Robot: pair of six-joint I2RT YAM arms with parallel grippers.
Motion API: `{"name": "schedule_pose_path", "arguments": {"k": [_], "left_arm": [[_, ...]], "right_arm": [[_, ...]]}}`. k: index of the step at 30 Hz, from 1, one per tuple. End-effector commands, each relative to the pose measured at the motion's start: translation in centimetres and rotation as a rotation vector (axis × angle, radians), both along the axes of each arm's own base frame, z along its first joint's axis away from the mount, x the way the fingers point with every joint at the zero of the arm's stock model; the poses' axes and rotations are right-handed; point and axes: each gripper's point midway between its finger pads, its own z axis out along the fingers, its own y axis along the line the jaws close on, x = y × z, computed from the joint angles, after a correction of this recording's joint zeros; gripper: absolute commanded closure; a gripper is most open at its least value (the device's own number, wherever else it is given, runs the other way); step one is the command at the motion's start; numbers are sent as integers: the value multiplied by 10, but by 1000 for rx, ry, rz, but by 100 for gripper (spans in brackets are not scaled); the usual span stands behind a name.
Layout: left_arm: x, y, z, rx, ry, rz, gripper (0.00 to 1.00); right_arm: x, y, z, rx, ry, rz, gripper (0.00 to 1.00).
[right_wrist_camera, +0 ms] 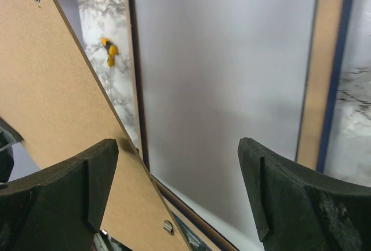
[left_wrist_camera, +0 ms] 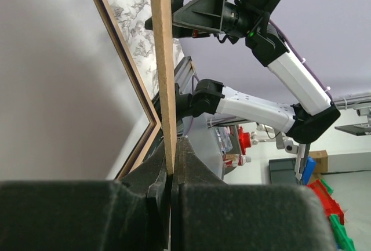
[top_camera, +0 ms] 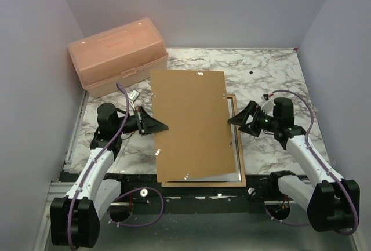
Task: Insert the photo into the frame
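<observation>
Flat on the tabletop [top_camera: 272, 71] lies the frame [top_camera: 239, 158], long axis near-to-far, beneath the backing board [top_camera: 191, 123]; left end effector [top_camera: 161, 126] clamps the board's left edge, right end effector [top_camera: 235, 119] spread wide

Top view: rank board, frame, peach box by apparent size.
1. brown board, though it is raised nearer the camera.
2. peach box.
Unranked: frame. It is mostly hidden under the board, and its visible edges suggest a board-like size.
</observation>
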Motion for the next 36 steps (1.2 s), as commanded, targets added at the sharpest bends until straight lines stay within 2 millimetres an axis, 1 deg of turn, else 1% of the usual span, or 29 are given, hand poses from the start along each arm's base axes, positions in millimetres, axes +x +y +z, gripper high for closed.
{"name": "schedule_pose_path", "arguments": {"k": [1,8,13,14,16,21,27,36], "left_arm": [[9,1,-2,3,-61,15,100],[16,1,-25,25,-7,14,100],[23,1,-44,38,51,11,100],[24,1,-47,39,61,10,100],[28,0,-53,39,95,4,100],[33,-6,-59,24,147,-28,100],[35,-20,-75,35,228,-78,100],[40,-32,-85,15,246,-93,100]], "right_arm": [[-2,-17,-15,-67,33,-43,7],[-1,-29,-28,-78,78,-66,7],[-5,-30,-42,-93,117,-60,7],[-3,-35,-44,-96,123,-81,8],[-3,-38,-48,-107,131,-90,8],[-3,-41,-55,-114,153,-104,8],[-5,-41,-63,-105,184,-107,8],[-11,-35,-77,-61,223,-98,9]]}}
